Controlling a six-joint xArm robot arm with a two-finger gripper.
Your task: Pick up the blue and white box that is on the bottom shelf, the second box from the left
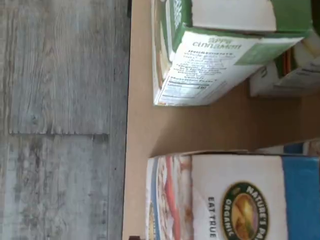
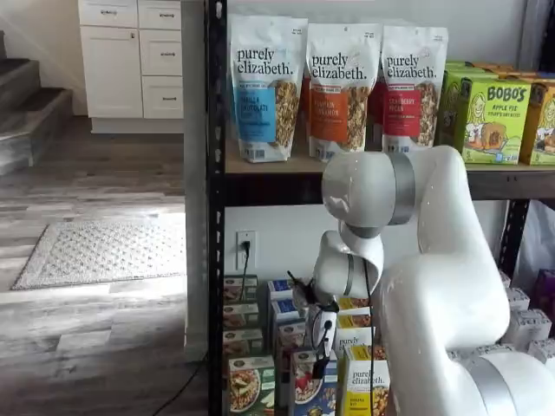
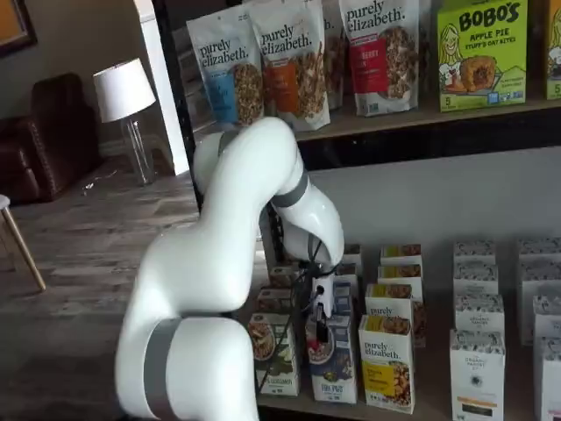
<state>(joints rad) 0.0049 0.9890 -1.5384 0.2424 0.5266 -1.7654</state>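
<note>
The blue and white box [image 1: 235, 195] stands on the tan board of the bottom shelf [image 1: 200, 125], its white upper panel and blue side in the lower right of the wrist view. In both shelf views it is the front carton [image 2: 314, 390] [image 3: 333, 364] between a green carton [image 2: 250, 386] and a yellow "purely elizabeth" carton [image 3: 387, 364]. My gripper [image 2: 321, 347] [image 3: 320, 323] hangs just above and in front of the blue box's top, white body with black fingers pointing down. It is open and nothing sits between the fingers. The arm hides the cartons behind.
A green apple cinnamon carton [image 1: 215, 55] stands one row over, with a gap of bare board between. Grey wood floor [image 1: 60, 120] lies past the shelf edge. Tall granola bags [image 2: 338, 87] and green Bobo's boxes [image 3: 480, 48] fill the tier above. White cartons [image 3: 478, 368] stand further right.
</note>
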